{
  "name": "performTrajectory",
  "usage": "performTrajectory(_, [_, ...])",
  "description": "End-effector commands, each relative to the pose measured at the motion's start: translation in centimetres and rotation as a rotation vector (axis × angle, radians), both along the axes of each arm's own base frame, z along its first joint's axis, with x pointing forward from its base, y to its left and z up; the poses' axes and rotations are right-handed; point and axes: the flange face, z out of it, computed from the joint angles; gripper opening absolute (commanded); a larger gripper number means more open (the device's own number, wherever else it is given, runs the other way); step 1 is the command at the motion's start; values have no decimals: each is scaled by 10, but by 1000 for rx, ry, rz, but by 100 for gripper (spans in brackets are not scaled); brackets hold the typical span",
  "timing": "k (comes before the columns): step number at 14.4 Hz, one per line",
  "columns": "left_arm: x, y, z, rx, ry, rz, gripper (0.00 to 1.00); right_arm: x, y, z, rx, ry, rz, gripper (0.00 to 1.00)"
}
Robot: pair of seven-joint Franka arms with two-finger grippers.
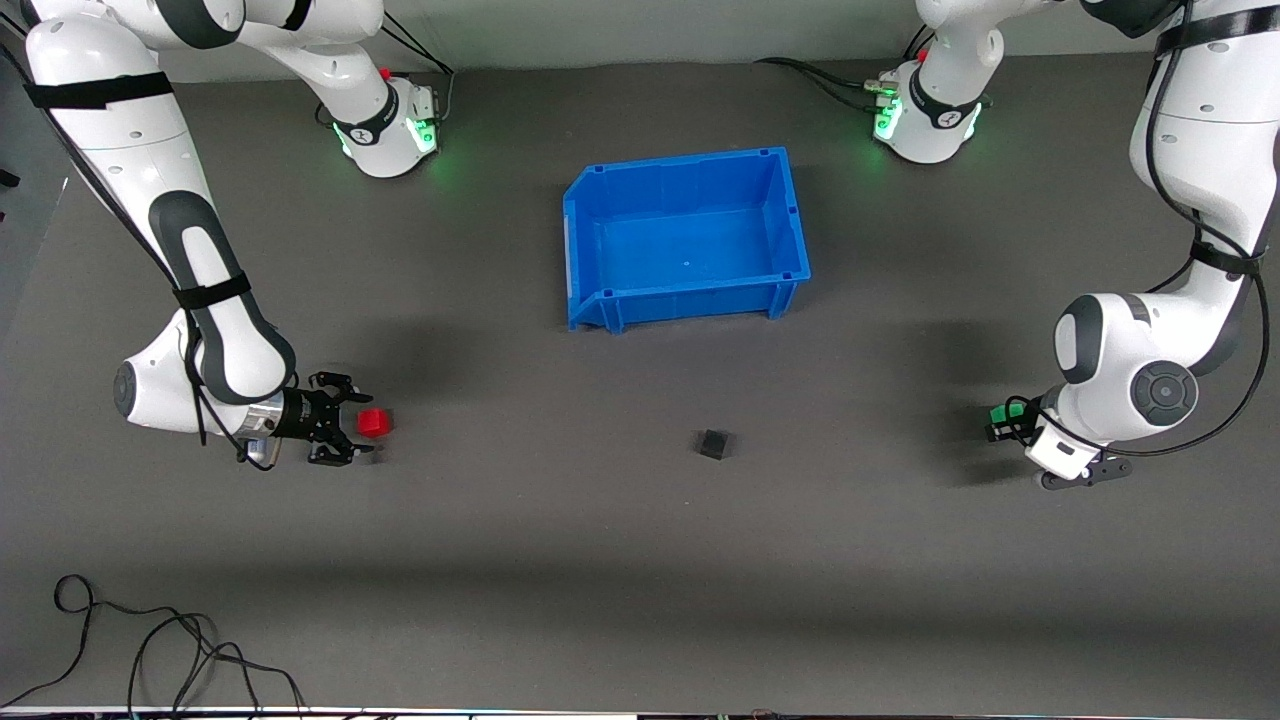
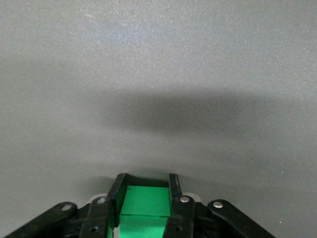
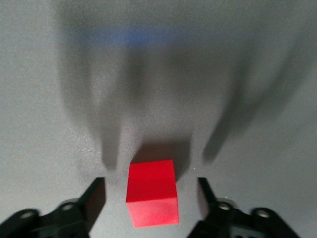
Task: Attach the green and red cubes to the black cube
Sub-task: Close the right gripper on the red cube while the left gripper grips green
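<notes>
The black cube (image 1: 714,443) sits on the grey mat, nearer to the front camera than the blue bin. My left gripper (image 1: 1000,420) is shut on the green cube (image 1: 1002,412) low over the mat at the left arm's end; the left wrist view shows the green cube (image 2: 145,206) clamped between the fingers (image 2: 174,191). My right gripper (image 1: 362,423) is open at the right arm's end, its jaws standing wide on either side of the red cube (image 1: 375,422) without touching it. The right wrist view shows the red cube (image 3: 151,192) on the mat between the spread fingers (image 3: 95,194).
An empty blue bin (image 1: 586,215) stands at the middle of the table, between the two arm bases. Loose black cables (image 1: 150,650) lie at the mat's front edge at the right arm's end.
</notes>
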Motion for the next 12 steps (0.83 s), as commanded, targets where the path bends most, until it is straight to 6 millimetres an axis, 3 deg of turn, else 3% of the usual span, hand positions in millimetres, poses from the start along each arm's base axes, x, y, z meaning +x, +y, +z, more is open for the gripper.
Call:
performTrajectory(1, [4,1,2,17,11,-2,7,5,-1,5,16,-32,7,38])
performTrajectory(2, [7,0,6,17,3,7,4,6,0,9,17,-37,8,32])
performTrajectory(4, [16,-4,19,25,10,115,0,12,2,21,16,-57,6,30])
performTrajectory(7, [44,-22,60,50,63,307,0,33,16,51,38,-63,-5,28])
performTrajectory(10, [61,-50,88,-45,90,522,0,51,61,74,42,-49,-30,28])
performTrajectory(12, [69,-91,88,-35,86,680,0,63,113,85,36,-29,-65,28])
